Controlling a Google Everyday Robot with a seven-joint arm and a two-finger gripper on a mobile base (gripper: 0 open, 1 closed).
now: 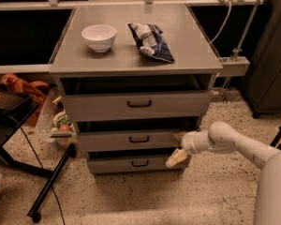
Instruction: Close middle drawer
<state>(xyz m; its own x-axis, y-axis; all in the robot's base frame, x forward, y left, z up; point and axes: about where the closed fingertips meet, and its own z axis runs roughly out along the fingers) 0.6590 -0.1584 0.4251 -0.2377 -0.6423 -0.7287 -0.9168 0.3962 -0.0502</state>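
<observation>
The middle drawer (131,139) is the medium grey front with a small black loop handle, between the taller top drawer (136,105) and the narrow bottom drawer (131,164). It stands out a little from the cabinet, with a dark gap above it. My gripper (177,147) is at the right end of the middle drawer's front. It is open, with one fingertip (179,136) against the front's right end and the other tan fingertip (174,158) lower, in front of the bottom drawer. My white arm (234,144) reaches in from the right.
A white bowl (99,36) and a blue-and-white snack bag (151,42) lie on the cabinet top (187,55). The top drawer is partly out. A black stand (49,184) and clutter sit on the floor at the left. A dark cabinet (271,55) stands at the right.
</observation>
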